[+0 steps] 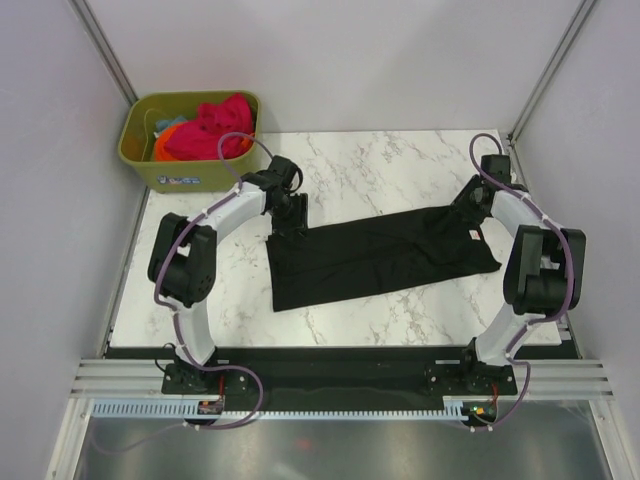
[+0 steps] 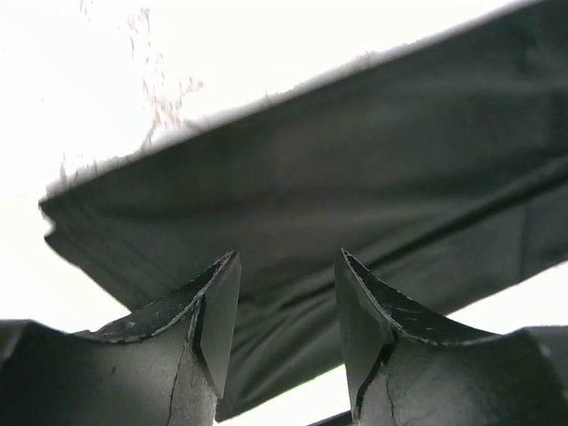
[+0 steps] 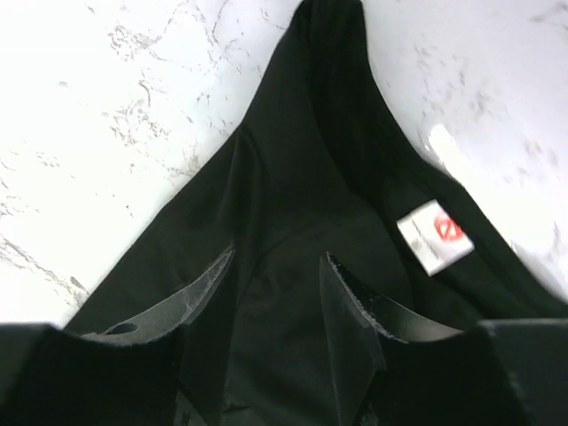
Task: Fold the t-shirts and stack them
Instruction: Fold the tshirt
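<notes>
Dark fingers stand parted on both arms: the left gripper over one end of the plain black cloth t-shirt, the right gripper beside its small white label. It lies stretched across the white marble table; a bright pink-red tee fills the olive-green plastic bin

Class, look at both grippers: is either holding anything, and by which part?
Nothing is gripped. The left gripper and right gripper both stand open over opposite ends of the black t-shirt, the right near its neck label.
</notes>
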Controlling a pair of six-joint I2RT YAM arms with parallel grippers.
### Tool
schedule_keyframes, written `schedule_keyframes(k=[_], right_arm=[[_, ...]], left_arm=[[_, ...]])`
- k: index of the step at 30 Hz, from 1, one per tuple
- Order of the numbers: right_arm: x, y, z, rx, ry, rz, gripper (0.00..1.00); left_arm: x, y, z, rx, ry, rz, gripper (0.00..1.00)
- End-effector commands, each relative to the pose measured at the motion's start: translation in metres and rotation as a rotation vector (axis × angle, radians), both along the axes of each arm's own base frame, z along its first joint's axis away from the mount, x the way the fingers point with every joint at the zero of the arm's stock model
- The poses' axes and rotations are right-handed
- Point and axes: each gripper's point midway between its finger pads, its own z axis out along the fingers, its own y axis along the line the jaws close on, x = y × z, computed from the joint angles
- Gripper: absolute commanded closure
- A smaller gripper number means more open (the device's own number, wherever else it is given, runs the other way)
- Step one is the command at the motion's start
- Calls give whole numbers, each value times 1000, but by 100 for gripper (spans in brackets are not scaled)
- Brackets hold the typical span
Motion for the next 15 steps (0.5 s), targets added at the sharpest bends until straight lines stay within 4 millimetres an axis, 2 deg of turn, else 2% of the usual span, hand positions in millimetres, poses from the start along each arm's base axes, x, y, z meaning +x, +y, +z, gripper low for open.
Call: schedule_keyframes(k=[1, 2, 4, 9, 15], right_arm=[[34, -1, 8, 34, -99, 165, 49], [41, -2, 10, 45, -119, 172, 49], [49, -6, 1, 64, -122, 179, 49], [56, -19, -17, 62, -116, 186, 53], [63, -28, -40, 71, -115, 207, 58]], left_arm=[[21, -1, -4, 12, -21, -10, 46], [21, 1, -14, 24, -1, -6, 46], [23, 8, -23, 37, 18, 16, 47], [25, 21, -48, 84, 64, 53, 48], [23, 33, -63, 137, 88, 76, 49]])
